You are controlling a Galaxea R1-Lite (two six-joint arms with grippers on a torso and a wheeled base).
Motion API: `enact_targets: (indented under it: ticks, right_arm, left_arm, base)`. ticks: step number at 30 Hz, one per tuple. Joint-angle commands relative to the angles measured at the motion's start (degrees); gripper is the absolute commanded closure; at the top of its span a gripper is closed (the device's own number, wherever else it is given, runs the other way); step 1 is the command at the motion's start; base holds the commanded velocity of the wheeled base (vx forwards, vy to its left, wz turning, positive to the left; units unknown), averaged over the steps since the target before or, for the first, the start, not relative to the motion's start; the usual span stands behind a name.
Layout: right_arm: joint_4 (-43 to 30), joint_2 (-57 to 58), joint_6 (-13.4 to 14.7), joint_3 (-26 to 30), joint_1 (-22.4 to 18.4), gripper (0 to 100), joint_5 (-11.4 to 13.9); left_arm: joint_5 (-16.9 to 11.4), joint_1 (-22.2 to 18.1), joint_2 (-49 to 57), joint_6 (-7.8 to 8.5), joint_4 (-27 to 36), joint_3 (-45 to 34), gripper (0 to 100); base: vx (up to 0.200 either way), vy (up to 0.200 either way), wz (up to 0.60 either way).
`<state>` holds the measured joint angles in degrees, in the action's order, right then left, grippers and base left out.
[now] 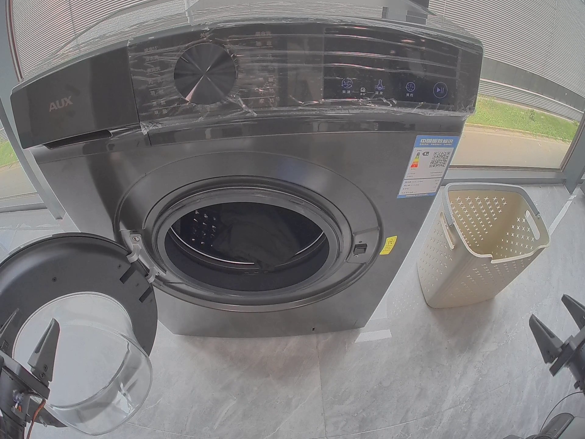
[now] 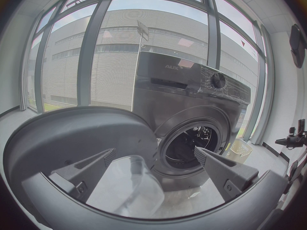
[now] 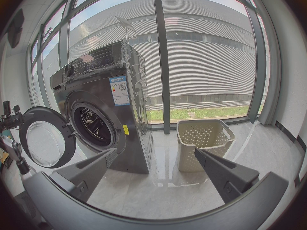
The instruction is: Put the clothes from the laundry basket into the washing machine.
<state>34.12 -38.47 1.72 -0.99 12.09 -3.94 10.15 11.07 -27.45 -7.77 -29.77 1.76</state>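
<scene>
Dark clothes (image 1: 256, 236) lie in the washer (image 1: 244, 153) drum, its mouth facing the robot, door (image 1: 73, 269) swung open toward 8 o'clock. The basket (image 1: 451, 269) stands upright, mouth up, at the washer's 3 o'clock. Left gripper (image 1: 24, 336) at 8 o'clock and right gripper (image 1: 560, 324) at 4 o'clock are both spread.

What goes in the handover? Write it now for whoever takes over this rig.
Left claw: open, empty, beside the open door.
Right claw: open, empty, low on the right, apart from the basket.
Basket: upright on the floor, right of the washing machine; no clothes seen inside.
Dark clothes lie in the drum.
Done: loading, it seems.
Left: probably shutting the door.
</scene>
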Motion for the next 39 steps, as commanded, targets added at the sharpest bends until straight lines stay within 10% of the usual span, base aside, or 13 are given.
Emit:
enact_targets:
  ticks: [1,9,15,19,28,32,39]
  right_arm:
    - [-29.1,35.7,-0.7,1.0,-8.8,0,3.6]
    - [-32.5,38.5,2.9,0.2,-12.5,0,2.5]
    - [-32.5,38.5,2.1,0.2,-12.5,0,4.4]
    - [-31.9,38.5,2.9,0.3,-12.4,0,4.2]
    - [-31.8,38.5,2.2,0.4,-12.4,0,1.2]
    - [-32.2,38.5,2.1,0.3,-12.4,0,3.7]
    - [-32.0,38.5,2.7,0.3,-12.4,0,4.8]
  left_arm:
    - [-1.0,-8.0,14.4,1.53,12.5,-1.8,0]
    - [-4.1,-11.0,27.5,0.29,26.3,-1.8,0]
    - [-1.5,-11.1,27.5,10.31,25.6,-1.8,0]
    - [-2.3,-10.9,27.5,7.15,25.8,-1.8,0]
    - [-2.2,-11.0,27.5,8.73,27.3,-1.7,0]
    - [-7.2,-11.1,27.5,6.62,27.5,-1.8,0]
    - [-7.3,-11.1,27.5,5.04,28.1,-1.8,0]
  base:
    - [0.0,0.0,0.0]
    - [0.0,0.0,0.0]
    - [0.0,0.0,0.0]
    - [0.0,0.0,0.0]
    - [0.0,0.0,0.0]
    - [0.0,0.0,0.0]
    - [-0.057,0.0,0.0]
